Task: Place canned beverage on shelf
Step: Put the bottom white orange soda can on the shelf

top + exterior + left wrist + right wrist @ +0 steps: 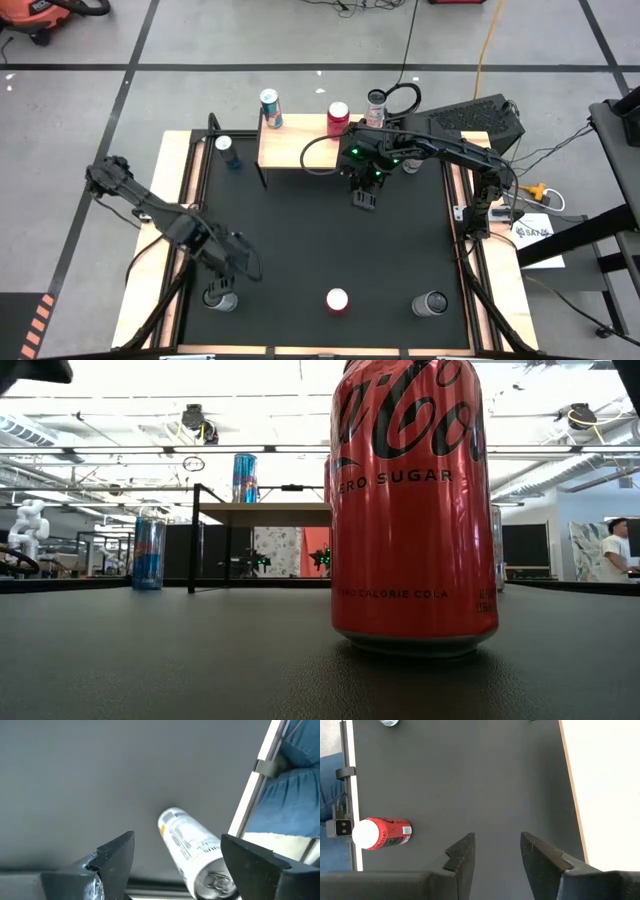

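Observation:
The shelf (300, 143) stands at the table's far edge on black legs and bears a blue-white can (270, 108), a red can (338, 117) and a silver can (376, 107). A blue can (228, 150) stands on the mat left of the shelf. Along the near edge stand a white-silver can (192, 852), a red cola can (337, 300) and a silver can (432, 303). My left gripper (177, 840) hovers open above the white-silver can (222, 297), a finger to either side, apart from it. My right gripper (497, 837) hangs open before the shelf, holding nothing.
The black mat (320, 240) lies bare between the shelf and the near row of cans. Wooden strips (170, 220) frame the table's sides. A person in blue (295, 795) shows beyond the near edge. In the low view the red cola can (415, 510) stands close to the camera.

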You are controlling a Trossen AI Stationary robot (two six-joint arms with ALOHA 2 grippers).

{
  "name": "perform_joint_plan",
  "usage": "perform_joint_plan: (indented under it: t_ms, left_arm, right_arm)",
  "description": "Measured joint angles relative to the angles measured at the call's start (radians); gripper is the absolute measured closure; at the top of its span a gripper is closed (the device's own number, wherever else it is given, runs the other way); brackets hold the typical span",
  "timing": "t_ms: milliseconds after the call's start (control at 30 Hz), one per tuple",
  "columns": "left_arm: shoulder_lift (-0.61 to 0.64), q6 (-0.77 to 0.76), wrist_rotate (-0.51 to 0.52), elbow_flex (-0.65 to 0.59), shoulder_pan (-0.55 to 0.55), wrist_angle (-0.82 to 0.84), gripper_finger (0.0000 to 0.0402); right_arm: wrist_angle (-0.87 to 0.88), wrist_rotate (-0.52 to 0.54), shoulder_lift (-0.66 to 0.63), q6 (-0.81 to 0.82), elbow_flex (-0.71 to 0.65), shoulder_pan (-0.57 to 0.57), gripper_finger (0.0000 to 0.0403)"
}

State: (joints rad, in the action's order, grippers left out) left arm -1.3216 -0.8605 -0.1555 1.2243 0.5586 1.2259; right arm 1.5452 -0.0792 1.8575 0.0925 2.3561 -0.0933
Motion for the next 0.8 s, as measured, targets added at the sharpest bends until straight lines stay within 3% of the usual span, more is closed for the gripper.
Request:
perform_joint_plan:
  t_ms: [233,500,800]
  left_arm:
    - [-0.032,-0.120,-0.008,0.000,0.098,-0.021,0.0102]
    - [-0.034,-0.207,-0.037,0.000,0.138,-0.022,0.0102]
    - [-0.031,-0.208,-0.076,0.000,0.162,-0.020,0.0102]
  right_arm:
    - [0.000,0.000,0.000,0.000,0.000,0.000,0.0259]
    - [0.000,0.000,0.000,0.000,0.000,0.000,0.0259]
    - [-0.001,0.000,0.000,-0.009,0.000,0.000,0.0259]
